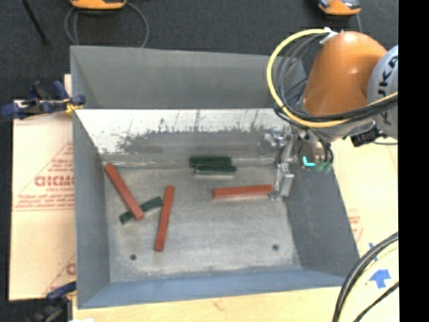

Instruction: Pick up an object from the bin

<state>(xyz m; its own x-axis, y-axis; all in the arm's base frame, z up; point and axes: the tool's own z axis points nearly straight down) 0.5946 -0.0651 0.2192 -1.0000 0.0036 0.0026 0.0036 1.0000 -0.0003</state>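
The grey bin (pixel 201 79) spans the frame's middle. At centre right hangs the gripper (pixel 284 180), whether spread or closed I cannot tell, at the right end of a long, flat, reddish-brown bar (pixel 241 192) lying level below a dark green block (pixel 212 164).

Three red bars (pixel 123 191) (pixel 164 217) (pixel 242 192), two green bars (pixel 212 164) (pixel 149 206).

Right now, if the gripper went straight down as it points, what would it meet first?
Probably the right end of the red bar lying by the gripper; depth is unclear, so it may instead meet the bin floor beside it.
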